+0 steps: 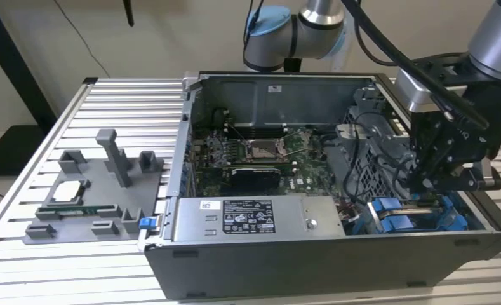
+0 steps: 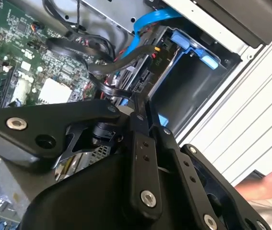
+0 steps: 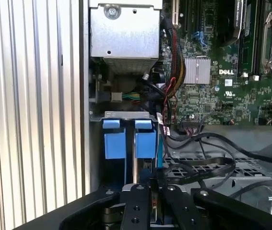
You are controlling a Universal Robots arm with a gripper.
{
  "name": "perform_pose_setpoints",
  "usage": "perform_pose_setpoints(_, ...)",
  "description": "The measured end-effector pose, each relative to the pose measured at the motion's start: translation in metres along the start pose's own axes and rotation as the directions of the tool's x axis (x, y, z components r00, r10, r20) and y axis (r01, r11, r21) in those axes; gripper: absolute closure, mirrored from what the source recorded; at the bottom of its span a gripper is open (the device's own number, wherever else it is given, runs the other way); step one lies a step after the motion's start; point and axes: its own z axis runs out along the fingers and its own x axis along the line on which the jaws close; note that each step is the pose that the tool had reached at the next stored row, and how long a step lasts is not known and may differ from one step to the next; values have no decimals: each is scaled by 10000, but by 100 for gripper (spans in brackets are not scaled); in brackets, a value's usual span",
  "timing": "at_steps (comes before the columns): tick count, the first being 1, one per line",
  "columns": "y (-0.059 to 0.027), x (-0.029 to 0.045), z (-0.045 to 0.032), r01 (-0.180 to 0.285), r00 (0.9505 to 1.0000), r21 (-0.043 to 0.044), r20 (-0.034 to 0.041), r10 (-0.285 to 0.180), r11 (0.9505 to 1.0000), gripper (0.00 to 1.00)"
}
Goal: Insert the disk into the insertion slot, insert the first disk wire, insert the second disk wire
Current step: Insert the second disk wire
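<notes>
The disk sits in the insertion slot (image 2: 176, 88) at the case's front corner, and its blue carrier (image 2: 193, 45) (image 3: 145, 140) shows at the mouth. In the exterior view my gripper (image 1: 428, 190) hangs low over the blue bay (image 1: 392, 215). Its two fingers (image 2: 139, 143) are drawn close together, and the gripper (image 2: 138, 101) (image 3: 150, 184) appears shut on the end of a flat black disk wire (image 2: 111, 89) right at the disk's connector edge (image 2: 144, 79). A light blue data cable (image 2: 145, 24) runs past above the bay.
The open case holds the motherboard (image 1: 259, 155), the silver power-supply box (image 1: 250, 217) and a perforated metal cage (image 3: 207, 167) draped with black cables (image 3: 203, 160). A grey fixture with parts (image 1: 89, 197) stands on the slatted table. Part of a person (image 2: 270, 187) is beside the case.
</notes>
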Motion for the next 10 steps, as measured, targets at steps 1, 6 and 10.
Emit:
perform_pose_setpoints(1, 0, 0, 10, 0, 10000, 29, -23, 0, 10000, 100)
perform_pose_setpoints(6, 1, 4, 69, -39, 9999, 134, -113, 40, 9999, 100)
perform_pose_setpoints(10, 2, 5, 76, -42, 9999, 136, -117, 43, 9999, 100)
